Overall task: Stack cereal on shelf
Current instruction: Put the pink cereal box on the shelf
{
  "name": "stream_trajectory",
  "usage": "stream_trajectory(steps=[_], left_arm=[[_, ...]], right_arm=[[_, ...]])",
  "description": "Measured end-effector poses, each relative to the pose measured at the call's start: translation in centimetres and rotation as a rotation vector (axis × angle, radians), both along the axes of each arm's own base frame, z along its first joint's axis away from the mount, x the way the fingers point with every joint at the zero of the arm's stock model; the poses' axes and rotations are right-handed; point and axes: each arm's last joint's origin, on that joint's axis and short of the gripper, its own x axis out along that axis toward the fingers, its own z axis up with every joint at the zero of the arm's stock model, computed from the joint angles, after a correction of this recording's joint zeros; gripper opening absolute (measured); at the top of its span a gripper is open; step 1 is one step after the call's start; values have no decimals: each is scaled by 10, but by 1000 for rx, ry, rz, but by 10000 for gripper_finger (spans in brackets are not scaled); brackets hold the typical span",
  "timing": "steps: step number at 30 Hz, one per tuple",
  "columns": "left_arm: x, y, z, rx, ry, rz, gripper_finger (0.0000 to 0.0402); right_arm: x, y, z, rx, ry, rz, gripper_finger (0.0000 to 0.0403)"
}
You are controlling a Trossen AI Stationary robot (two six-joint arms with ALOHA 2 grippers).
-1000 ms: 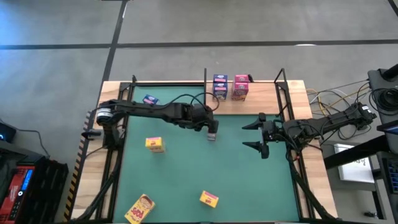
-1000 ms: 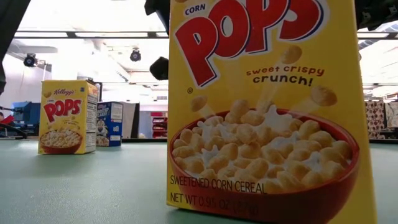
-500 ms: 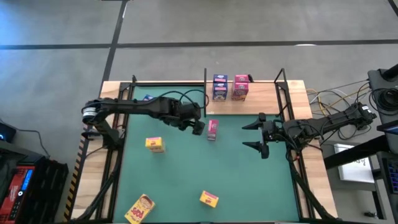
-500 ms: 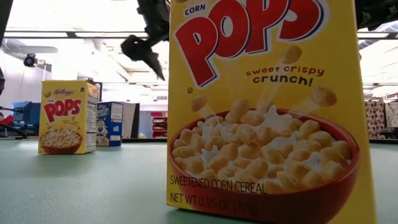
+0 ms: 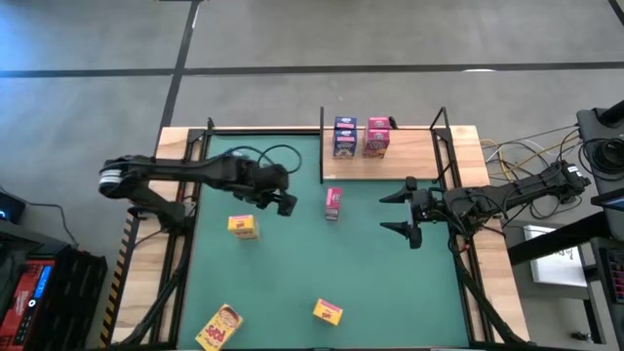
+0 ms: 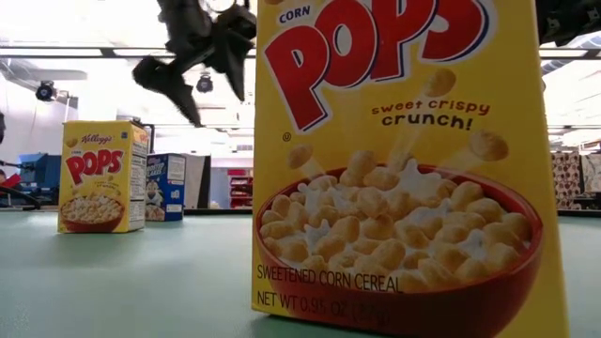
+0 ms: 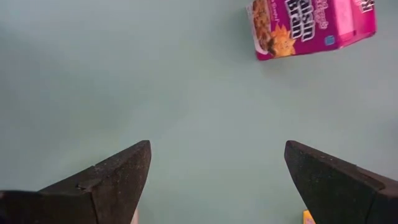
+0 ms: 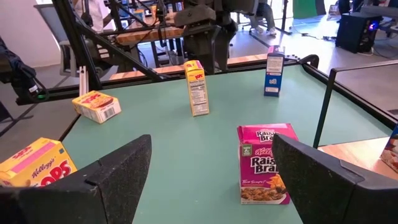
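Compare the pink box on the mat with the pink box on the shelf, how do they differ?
The pink mat box stands alone on the green mat, short of the shelf. The pink shelf box stands on the wood board beside a blue box. Both are upright, and neither is held: both grippers are open and empty.

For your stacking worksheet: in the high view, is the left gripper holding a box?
No. The left gripper is open over bare mat, apart from the pink box.
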Motion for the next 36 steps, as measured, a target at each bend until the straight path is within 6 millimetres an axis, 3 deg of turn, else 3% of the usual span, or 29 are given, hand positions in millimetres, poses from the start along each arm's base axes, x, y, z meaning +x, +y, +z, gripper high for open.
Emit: stream_trajectory(steps=[5, 9, 13, 17, 21, 26, 36], left_arm=[[-30, -2, -20, 13, -181, 11, 353], [-49, -3, -49, 42, -301, -21, 353], [-58, -4, -68, 14, -444, -4, 353], [-64, -4, -82, 90, -475, -72, 353], [-69, -4, -81, 306, -485, -294, 353], [-68, -5, -67, 587, -537, -578, 353], [-64, -10, -56, 620, -639, -620, 352]], right_arm=[[0, 0, 0, 0, -1, 0, 322], [0, 0, 0, 0, 1, 0, 322], [0, 0, 0, 0, 0, 0, 322], [0, 0, 0, 0, 0, 0, 322], [0, 0, 0, 0, 0, 0, 322], [0, 0, 0, 0, 0, 0, 322], [0, 0, 0, 0, 0, 0, 322]])
